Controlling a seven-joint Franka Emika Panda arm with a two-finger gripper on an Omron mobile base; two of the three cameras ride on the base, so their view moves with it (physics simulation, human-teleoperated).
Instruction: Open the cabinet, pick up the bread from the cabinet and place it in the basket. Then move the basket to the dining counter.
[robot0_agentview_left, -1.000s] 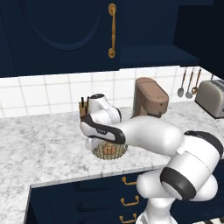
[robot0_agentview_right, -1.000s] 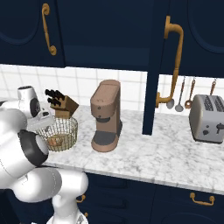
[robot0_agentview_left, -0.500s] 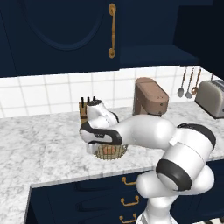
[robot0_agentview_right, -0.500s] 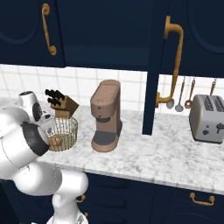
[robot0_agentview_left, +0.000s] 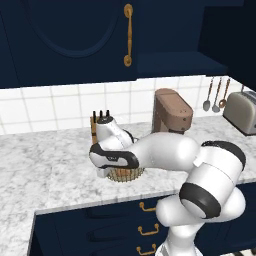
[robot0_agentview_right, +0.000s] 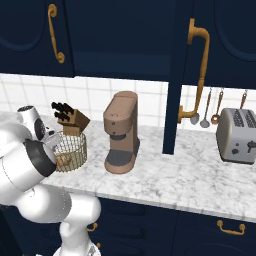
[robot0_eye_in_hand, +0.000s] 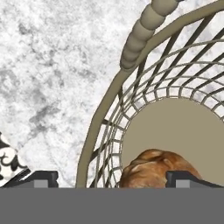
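Note:
The tan wire basket (robot0_eye_in_hand: 131, 109) stands on the marble worktop (robot0_agentview_left: 45, 165), and the golden-brown bread (robot0_eye_in_hand: 151, 168) lies on its beige bottom. My gripper (robot0_eye_in_hand: 113, 179) is open and points down, its fingertips (robot0_eye_in_hand: 39, 177) astride the basket's rim, one outside and one inside by the bread. In the base views my hand covers part of the basket (robot0_agentview_left: 125, 174) (robot0_agentview_right: 75, 149), with the bread (robot0_agentview_right: 64, 160) glimpsed through the mesh. The navy cabinet (robot0_agentview_left: 75, 40) hangs above, and one door (robot0_agentview_right: 172, 75) stands open, seen edge-on. The dining counter is out of view.
A wooden knife block (robot0_agentview_right: 72, 120) stands right behind the basket. A brown coffee machine (robot0_agentview_right: 121, 132) is to its right, then hanging utensils (robot0_agentview_right: 205, 107) and a toaster (robot0_agentview_right: 237, 132). Navy drawers with brass pulls (robot0_agentview_left: 145, 230) lie under the worktop.
My hand has sunk a little, down onto the left side of the basket's rim, and the arm's elbow has swung with it. The basket has shifted slightly to the left, with the bread in it.

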